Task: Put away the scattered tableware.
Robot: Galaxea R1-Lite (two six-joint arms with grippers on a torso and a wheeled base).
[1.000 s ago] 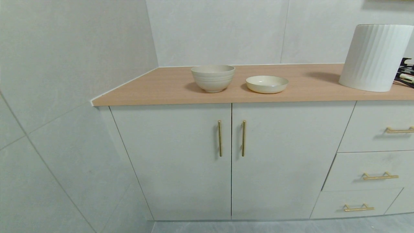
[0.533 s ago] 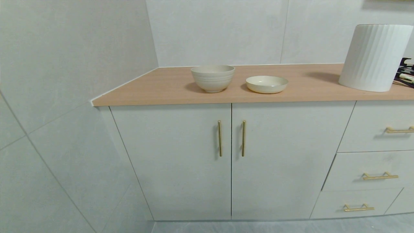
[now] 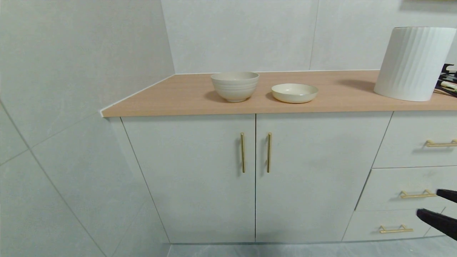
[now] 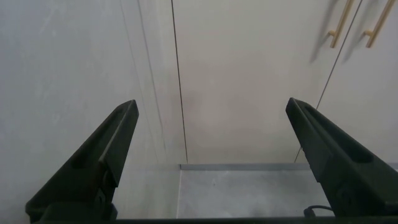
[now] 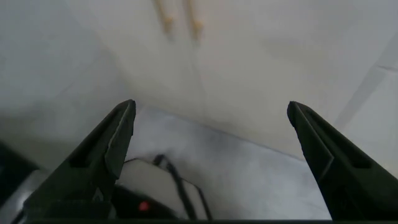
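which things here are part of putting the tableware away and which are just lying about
Part of the job: bowl, shallow dish, both on the counter; probably the cupboard below.
Just lying about: tall white ribbed container, dark items at the counter's right edge.

Head view bright, even, soft light. Short faint shadows fall left of bowl point(image 3: 235, 85), plate point(image 3: 294, 92) and white ribbed container point(image 3: 414, 62) on countertop point(image 3: 178, 96) (so light sits upper right). Door handles point(image 3: 242, 152) throw thin soft shadows leftward on cabinet doors point(image 3: 192, 171). Faint gleam on plate rim. Tile lines on left wall point(image 3: 71, 71) stretch and slant steeply toward frame edge. Left wrist view same soft light, floor point(image 4: 249, 193) slightly dimmer.
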